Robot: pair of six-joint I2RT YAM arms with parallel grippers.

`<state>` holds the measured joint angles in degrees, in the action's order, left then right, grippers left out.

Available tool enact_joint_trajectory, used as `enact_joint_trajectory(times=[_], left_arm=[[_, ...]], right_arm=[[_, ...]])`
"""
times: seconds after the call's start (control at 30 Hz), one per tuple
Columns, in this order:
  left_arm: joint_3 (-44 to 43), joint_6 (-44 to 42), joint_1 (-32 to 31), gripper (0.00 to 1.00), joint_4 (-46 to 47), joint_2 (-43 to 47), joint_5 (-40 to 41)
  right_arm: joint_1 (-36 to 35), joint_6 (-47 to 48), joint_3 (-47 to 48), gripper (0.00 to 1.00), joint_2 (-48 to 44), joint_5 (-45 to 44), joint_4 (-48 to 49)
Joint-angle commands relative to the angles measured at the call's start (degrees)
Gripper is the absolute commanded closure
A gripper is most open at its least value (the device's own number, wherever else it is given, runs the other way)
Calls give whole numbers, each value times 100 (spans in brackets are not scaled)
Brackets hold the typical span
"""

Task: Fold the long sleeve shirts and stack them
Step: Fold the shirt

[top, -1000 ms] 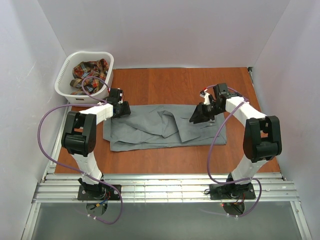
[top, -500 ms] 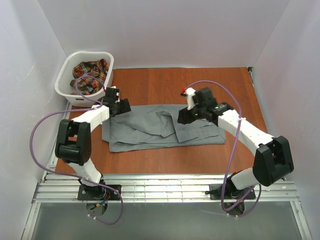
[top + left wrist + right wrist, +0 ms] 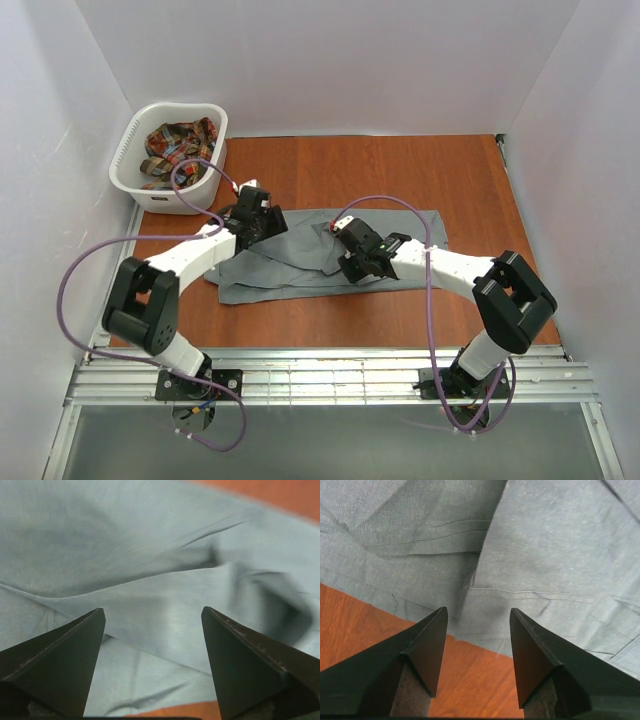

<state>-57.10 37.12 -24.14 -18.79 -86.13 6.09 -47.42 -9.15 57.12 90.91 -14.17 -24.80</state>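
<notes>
The basket (image 3: pixel 150 196) stands at the far left corner of the table (image 3: pixel 400 170). The second shirt (image 3: pixel 165 140) lies inside the basket. The spread shirt (image 3: pixel 290 275) lies on the table, across its middle, in front of and to the right of the basket and apart from it. The left gripper (image 3: pixel 262 222) is over the far left part of the spread shirt. The right gripper (image 3: pixel 357 262) is over the middle of the spread shirt, close to its near edge, with bare table just in front.
</notes>
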Motion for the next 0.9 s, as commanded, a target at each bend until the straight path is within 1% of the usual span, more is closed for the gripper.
enact_joint_trajectory(times=[0.0,0.07,0.13,0.23,0.3,0.33,0.4,0.43,0.47,0.57,0.6,0.73,0.83,0.87], left_arm=[[86,252,41,26,15,-465,42],[15,216,50,28,59,-746,138],[-55,164,41,29,68,-905,217],[-29,163,41,30,77,-1151,305],[23,172,41,30,94,-1257,305],[67,155,50,30,86,-1292,323],[129,146,50,30,86,-1319,375],[155,146,59,30,86,-1310,393],[199,137,59,30,77,-1310,419],[191,111,76,30,24,-1336,490],[182,93,76,30,-2,-1336,525],[138,23,85,30,-55,-1354,578],[129,-21,85,30,-81,-1337,578],[129,-47,85,30,-81,-1310,578]], right_arm=[[-83,-438,9,54,84,-420,229],[-101,-500,36,56,189,-341,247],[-127,-518,53,56,269,-323,256],[-145,-623,80,57,444,-481,151],[-145,-711,115,65,515,-709,72],[-145,-711,132,79,515,-797,28],[-127,-650,185,93,454,-1094,-77],[-101,-598,220,97,410,-1183,-113],[-57,-510,246,99,323,-1219,-174],[355,-194,545,99,182,-965,-385],[487,-114,720,99,164,-756,-551],[1365,290,1176,99,172,-157,-895],[1911,422,1485,89,330,230,-1027],[2042,440,1564,81,383,353,-1036]])
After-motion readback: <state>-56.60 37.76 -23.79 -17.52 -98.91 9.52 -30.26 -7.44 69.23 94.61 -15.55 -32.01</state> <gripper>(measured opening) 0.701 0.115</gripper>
